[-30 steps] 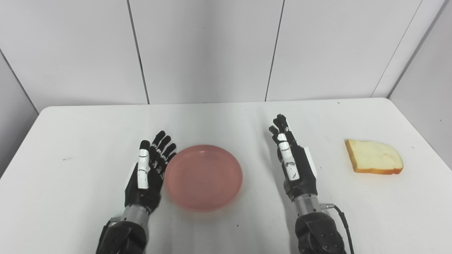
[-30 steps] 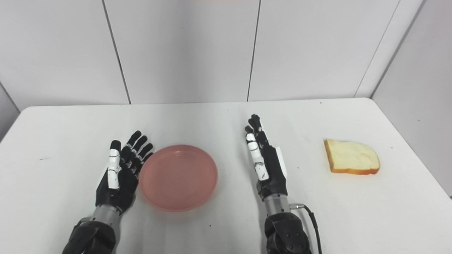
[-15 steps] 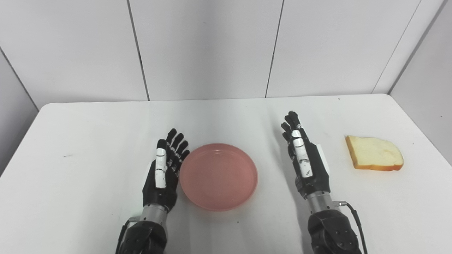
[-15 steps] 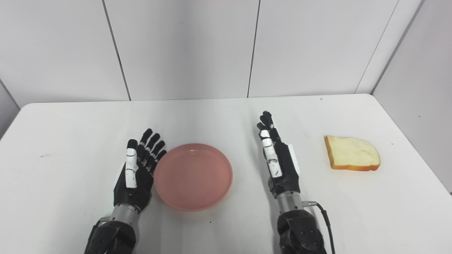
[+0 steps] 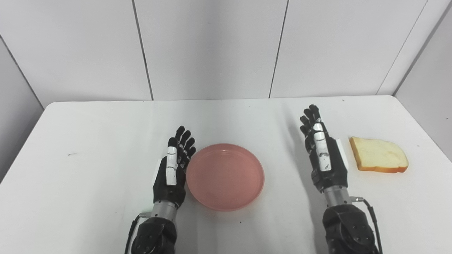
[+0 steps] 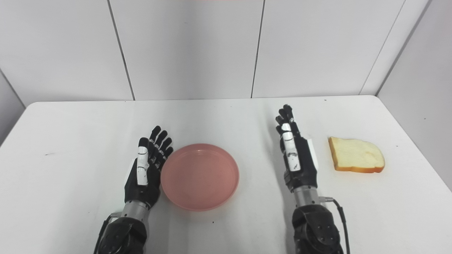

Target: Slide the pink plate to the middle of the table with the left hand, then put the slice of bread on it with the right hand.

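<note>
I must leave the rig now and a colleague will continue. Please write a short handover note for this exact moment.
Left hand: open, edge-on against the left rim of the pink plate; contact itself is hard to confirm.
Right hand: open, holding nothing, just left of the slice of bread, not touching it.
Plate: about mid-table, empty. Bread: flat on the table, right side.
Done: plate slide looks nearly or fully finished.
Left: pick up bread with right hand, place it on plate.
</note>
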### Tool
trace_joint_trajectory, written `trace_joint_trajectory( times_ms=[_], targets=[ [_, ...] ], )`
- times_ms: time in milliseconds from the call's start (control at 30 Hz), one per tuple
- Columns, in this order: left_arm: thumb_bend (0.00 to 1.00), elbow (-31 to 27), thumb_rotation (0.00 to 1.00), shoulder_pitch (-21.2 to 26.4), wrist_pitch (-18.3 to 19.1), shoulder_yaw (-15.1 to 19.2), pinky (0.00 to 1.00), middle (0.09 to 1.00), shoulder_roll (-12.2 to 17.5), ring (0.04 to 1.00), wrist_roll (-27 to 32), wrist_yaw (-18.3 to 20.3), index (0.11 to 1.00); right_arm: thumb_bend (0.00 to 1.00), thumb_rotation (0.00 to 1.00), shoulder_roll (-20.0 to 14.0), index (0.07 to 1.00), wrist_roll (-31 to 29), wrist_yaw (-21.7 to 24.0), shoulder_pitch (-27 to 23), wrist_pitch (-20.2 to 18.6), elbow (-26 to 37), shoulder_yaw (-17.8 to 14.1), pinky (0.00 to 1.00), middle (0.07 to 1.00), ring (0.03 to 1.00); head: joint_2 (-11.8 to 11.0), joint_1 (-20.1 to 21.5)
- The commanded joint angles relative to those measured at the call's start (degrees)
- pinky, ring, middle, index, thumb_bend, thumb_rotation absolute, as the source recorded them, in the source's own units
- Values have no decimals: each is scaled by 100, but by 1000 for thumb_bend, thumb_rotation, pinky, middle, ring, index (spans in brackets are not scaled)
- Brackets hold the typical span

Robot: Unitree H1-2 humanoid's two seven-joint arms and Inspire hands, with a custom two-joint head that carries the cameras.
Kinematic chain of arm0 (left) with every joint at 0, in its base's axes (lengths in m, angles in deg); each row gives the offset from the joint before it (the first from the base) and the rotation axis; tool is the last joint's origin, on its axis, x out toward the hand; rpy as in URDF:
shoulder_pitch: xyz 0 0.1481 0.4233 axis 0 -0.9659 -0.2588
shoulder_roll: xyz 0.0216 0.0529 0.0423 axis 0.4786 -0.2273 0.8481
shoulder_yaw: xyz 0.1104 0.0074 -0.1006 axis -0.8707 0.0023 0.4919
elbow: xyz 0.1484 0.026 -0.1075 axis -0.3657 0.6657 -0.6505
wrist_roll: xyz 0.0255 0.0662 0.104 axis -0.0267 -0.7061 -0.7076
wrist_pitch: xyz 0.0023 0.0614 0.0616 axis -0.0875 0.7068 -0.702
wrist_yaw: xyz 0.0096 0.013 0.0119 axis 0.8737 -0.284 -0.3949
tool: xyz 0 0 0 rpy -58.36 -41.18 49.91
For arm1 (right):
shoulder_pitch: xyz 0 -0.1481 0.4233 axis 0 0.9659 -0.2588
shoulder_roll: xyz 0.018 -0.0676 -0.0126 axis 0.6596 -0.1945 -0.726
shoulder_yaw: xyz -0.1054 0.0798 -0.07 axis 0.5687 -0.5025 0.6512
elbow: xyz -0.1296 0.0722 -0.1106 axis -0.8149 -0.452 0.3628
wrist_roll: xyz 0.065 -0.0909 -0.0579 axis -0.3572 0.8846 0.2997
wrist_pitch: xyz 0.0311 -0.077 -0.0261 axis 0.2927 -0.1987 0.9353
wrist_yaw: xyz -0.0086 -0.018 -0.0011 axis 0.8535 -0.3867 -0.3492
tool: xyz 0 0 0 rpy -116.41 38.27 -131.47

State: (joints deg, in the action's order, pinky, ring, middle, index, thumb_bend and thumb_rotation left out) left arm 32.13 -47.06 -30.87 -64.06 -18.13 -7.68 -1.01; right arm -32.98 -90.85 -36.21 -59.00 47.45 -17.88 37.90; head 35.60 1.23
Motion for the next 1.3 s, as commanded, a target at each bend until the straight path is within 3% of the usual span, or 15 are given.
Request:
trace_joint_trajectory(
  times_ms=[0,100,200,333,433,533,600,700,933,1067,1267],
  targets=[
    [735,40,984,139,-189,-12,974,985,-89,968,-27,-37,960,683,824,-294,928,-79,106,-256,-118,318,-120,948,924,923,-12,7],
    [734,106,992,181,-233,-1,976,984,-89,966,-58,-67,962,659,806,-778,905,-45,326,-312,-198,445,-146,976,900,908,-39,7],
    [734,166,1000,223,-262,-6,975,985,-87,968,-81,-88,964,617,754,-1254,885,-95,538,-383,-232,498,-234,933,887,887,-44,-21],
    [735,252,1000,275,-292,-27,973,985,-99,968,-110,-125,966,638,710,-1940,873,-99,800,-471,-504,591,-369,876,870,866,-69,-46],
    [737,302,1000,302,-315,-36,971,986,-94,968,-149,-130,967,643,634,-2595,873,152,989,-555,-850,666,-405,864,866,865,-85,-12],
    [728,305,1000,307,-316,-38,975,987,-81,968,-153,-105,966,638,557,-3151,883,281,1290,-648,-904,573,-395,859,872,880,-85,-12],
    [719,340,1000,333,-324,-27,975,988,-72,968,-137,-88,968,651,510,-3528,891,375,1479,-693,-1049,517,-369,847,881,886,-132,369],
    [720,359,1000,346,-348,-19,976,987,-46,967,-132,-71,967,732,413,-3989,905,616,1671,-726,-1182,364,-350,882,905,919,-157,615],
    [707,245,995,340,-251,108,999,988,114,978,108,72,959,834,345,-4576,922,1258,1880,-803,-1174,-143,-235,862,914,917,-228,1580],
    [700,134,999,331,-107,159,997,988,215,987,232,151,959,882,284,-4703,906,1623,1903,-893,-854,-556,-110,852,893,897,-272,1818],
    [681,34,1000,313,26,208,993,992,300,994,331,205,966,947,277,-4872,940,1942,2159,-1151,-1010,-940,149,910,932,965,-303,2021]
  ],
)
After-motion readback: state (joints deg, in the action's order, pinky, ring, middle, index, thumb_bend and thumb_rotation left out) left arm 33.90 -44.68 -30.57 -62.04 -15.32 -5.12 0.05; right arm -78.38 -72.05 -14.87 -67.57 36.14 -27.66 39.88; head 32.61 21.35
